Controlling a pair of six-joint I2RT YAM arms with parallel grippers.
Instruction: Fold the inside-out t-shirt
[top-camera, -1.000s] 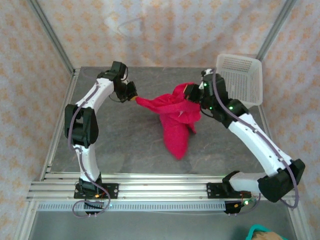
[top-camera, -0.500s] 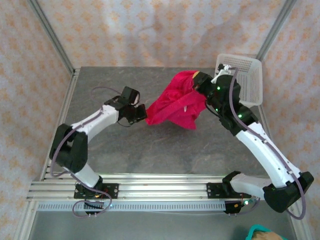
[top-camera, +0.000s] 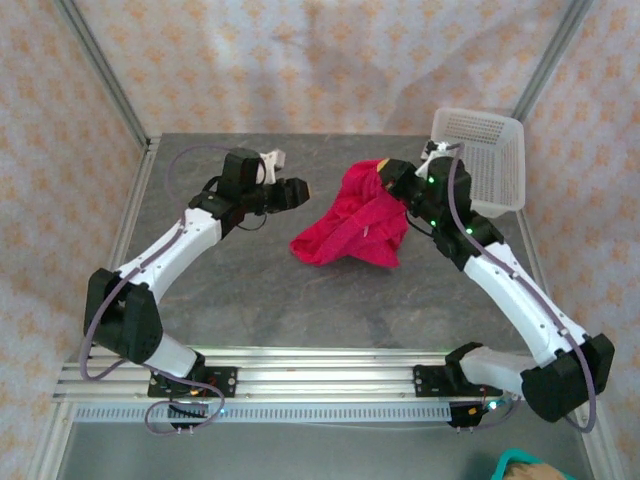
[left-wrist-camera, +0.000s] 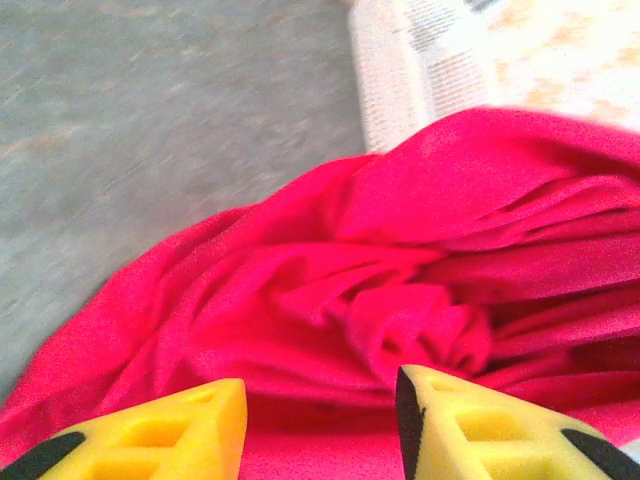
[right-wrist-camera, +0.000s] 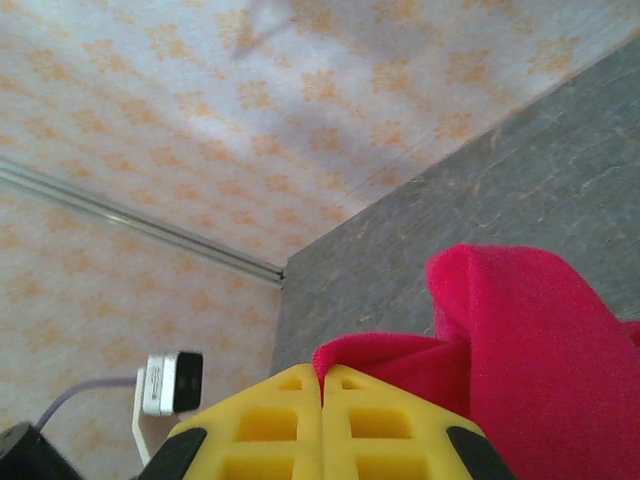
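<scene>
Where the right gripper (top-camera: 385, 180) pinches shut on an upper fold, we note the inside-out t-shirt (top-camera: 352, 228) hanging bunched, its lower edge resting on the grey table (top-camera: 250, 300). We see the left gripper (top-camera: 292, 192) near the shirt, not touching it, fingers apart and empty. White mesh basket (top-camera: 492, 165) at the far right corner

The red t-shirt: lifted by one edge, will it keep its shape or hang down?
Probably floppy: the t-shirt lies in soft bunched folds, sagging from the right pincer to the table. It looks light, since one pinched bit holds it up. Pushed, it would likely crumple rather than slide.
</scene>
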